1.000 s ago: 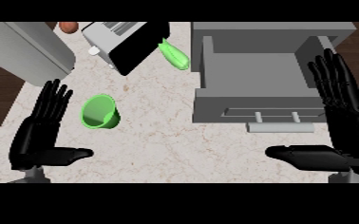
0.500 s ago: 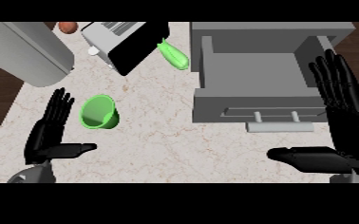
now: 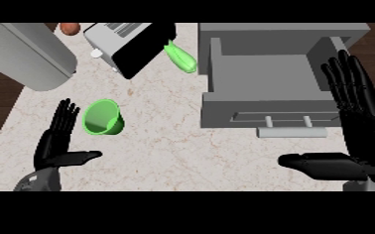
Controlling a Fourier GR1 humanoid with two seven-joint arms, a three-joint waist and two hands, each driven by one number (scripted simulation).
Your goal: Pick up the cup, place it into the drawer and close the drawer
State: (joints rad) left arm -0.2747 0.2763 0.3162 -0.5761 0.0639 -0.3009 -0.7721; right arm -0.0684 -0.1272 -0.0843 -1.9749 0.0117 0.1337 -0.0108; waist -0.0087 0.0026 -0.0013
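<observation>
The green cup (image 3: pixel 102 117) is standing upright on the counter (image 3: pixel 168 148), left of the drawer (image 3: pixel 271 79) and just beside the left hand's (image 3: pixel 57 141) fingertips — not touching as far as I can tell. That hand is flat, fingers straight, thumb out, holding nothing. The right hand (image 3: pixel 351 129) is the same deal — spread open, empty, over the drawer's right edge. The drawer is pulled out, handle (image 3: pixel 291 131) facing front. Toaster (image 3: pixel 124 42) and a green veggie (image 3: pixel 180 57) sit further back.
</observation>
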